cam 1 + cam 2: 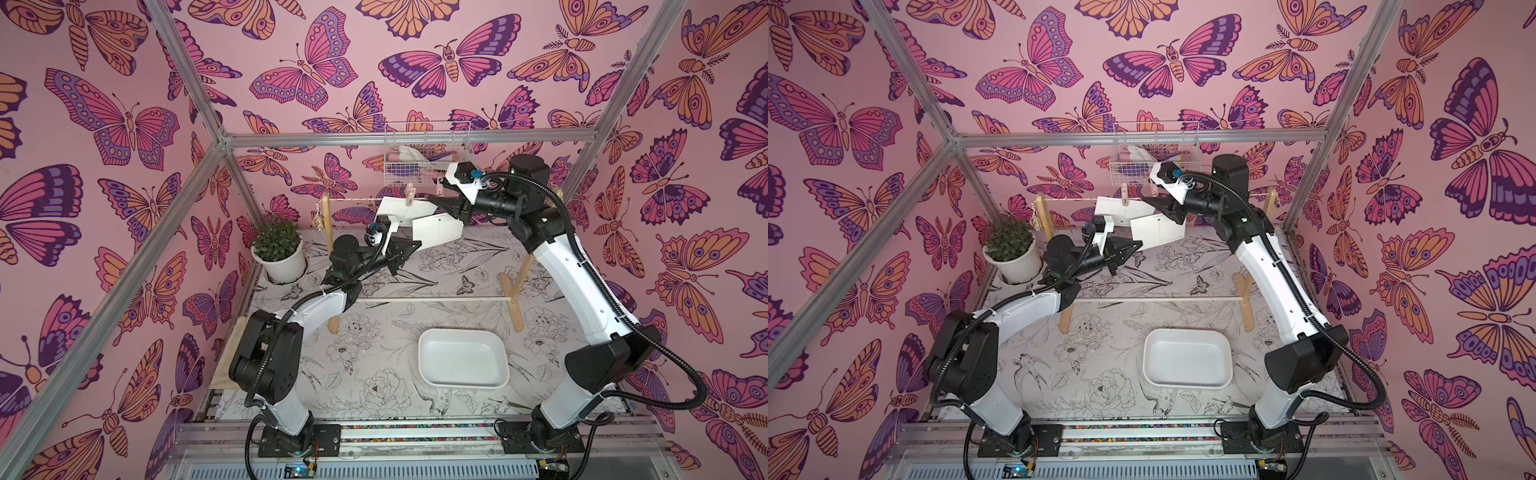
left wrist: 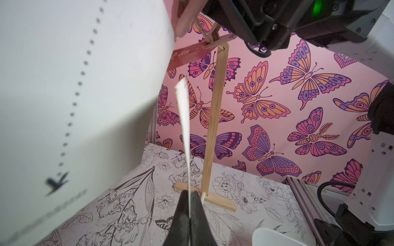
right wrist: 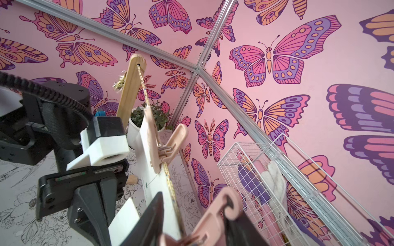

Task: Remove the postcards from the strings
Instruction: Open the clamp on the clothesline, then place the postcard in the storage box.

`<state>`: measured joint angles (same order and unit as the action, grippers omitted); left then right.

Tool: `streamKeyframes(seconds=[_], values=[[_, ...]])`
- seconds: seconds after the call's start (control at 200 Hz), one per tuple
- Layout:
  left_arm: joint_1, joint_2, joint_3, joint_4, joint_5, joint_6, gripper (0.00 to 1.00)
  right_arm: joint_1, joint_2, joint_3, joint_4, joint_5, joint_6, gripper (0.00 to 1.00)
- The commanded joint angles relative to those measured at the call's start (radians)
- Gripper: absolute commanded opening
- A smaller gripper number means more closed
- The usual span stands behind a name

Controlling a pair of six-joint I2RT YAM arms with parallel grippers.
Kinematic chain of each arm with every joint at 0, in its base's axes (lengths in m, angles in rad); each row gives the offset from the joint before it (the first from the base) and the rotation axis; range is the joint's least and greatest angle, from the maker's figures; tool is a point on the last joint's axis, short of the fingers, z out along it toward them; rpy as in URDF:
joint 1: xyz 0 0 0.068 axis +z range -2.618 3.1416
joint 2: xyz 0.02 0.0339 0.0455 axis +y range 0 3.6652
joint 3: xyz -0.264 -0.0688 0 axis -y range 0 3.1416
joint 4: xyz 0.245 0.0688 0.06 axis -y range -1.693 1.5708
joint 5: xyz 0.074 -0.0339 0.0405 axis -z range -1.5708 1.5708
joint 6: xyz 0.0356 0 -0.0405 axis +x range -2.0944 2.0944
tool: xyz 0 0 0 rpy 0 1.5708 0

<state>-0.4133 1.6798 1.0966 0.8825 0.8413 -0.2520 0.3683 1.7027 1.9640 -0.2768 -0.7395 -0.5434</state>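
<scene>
White and thin, the held postcard (image 2: 183, 106) sits edge-on, pinched between my pressed-together left jaws just below the twine (image 3: 144, 89), so it cannot drop when its clothespin (image 3: 215, 210) lets go. My right jaws bracket that pin on the twine; I cannot tell whether they squeeze it. A second white postcard (image 1: 392, 208) hangs pinned along the twine, and the red postcard (image 2: 187, 55) is near its far end. Below the twine, towards the tray (image 1: 463, 359), the bench is open.

Two white postcards (image 1: 390, 208), one red postcard (image 2: 187, 56), three clothespins (image 1: 409, 195), one tray (image 1: 457, 331), one plant (image 1: 276, 245), one basket (image 1: 390, 174).
</scene>
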Motion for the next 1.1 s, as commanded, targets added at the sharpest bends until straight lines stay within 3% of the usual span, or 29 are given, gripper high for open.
streamKeyframes(seconds=[0.0,0.145,0.386,0.926,1.097], values=[[-0.003,-0.042,-0.014,0.025,0.008,-0.004,0.0,0.01,-0.044,-0.014,0.037,0.005,0.012,0.55],[-0.004,-0.058,-0.023,0.022,0.004,-0.009,0.0,0.011,-0.072,-0.045,0.059,0.018,0.015,0.65],[-0.013,-0.102,-0.049,-0.013,-0.003,0.001,0.0,0.011,-0.123,-0.079,0.1,0.02,0.044,0.72],[-0.093,-0.238,-0.187,-0.158,-0.078,0.023,0.0,0.011,-0.323,-0.259,0.271,0.043,0.169,0.76],[-0.164,-0.276,-0.192,-0.275,-0.113,0.055,0.0,0.011,-0.412,-0.345,0.405,0.131,0.307,0.76]])
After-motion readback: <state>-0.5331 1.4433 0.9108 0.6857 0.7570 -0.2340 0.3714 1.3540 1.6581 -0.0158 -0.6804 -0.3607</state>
